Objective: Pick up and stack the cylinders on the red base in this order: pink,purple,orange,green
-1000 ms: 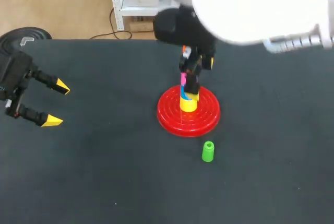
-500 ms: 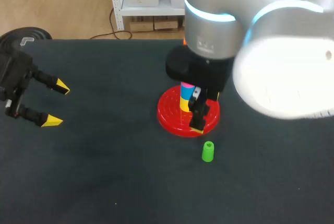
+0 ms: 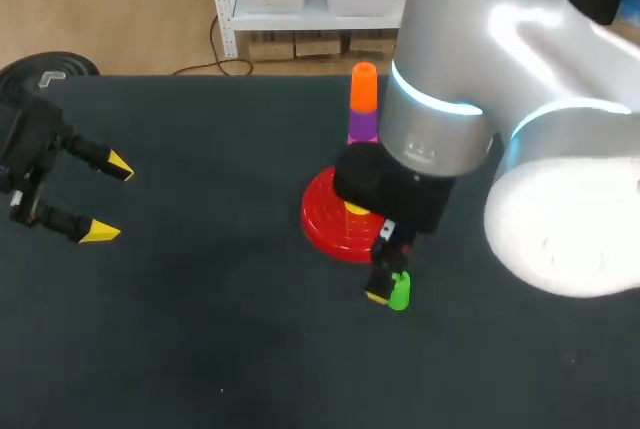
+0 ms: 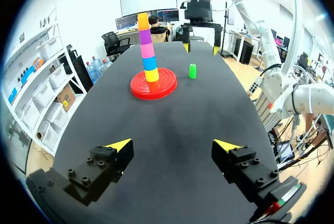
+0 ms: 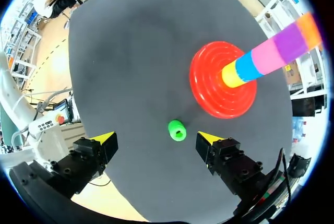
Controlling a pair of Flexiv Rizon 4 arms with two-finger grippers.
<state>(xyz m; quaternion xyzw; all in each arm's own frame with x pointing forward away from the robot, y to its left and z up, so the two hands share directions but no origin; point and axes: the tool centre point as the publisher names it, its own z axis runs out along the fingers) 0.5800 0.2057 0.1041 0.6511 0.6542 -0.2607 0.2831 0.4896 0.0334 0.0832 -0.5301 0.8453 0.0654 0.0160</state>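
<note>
The right pincer (image 5: pixel 156 139) hangs with its fingers spread wide, holding nothing, yellow tips pointing down at the dark table (image 5: pixel 130 51). Below it stands the small green plastic cylinder (image 5: pixel 177 130), upright with its hollow top showing. It sits under the gap between the two fingers, slightly ahead of the line joining the tips and nearer the right-hand finger. The left wrist view shows the tips clear above the cylinder, so neither finger touches it.

Further ahead of the right pincer, beyond the green cylinder and apart from it, lies the round ribbed red base (image 5: pixel 209 85). A column of cylinders rises from its centre: yellow (image 5: pixel 232 75) at the bottom, then blue (image 5: pixel 244 67), pink (image 5: pixel 267 57), purple (image 5: pixel 289 41) and orange (image 5: pixel 309 25) on top. The column stands straight and each piece sits squarely on the one beneath.

The left pincer (image 4: pixel 173 145) is well apart from all of this, low over the table near its edge, its fingers also spread wide and holding nothing. The red base and its column stand far ahead of it, and the green cylinder is just beside the base.
</note>
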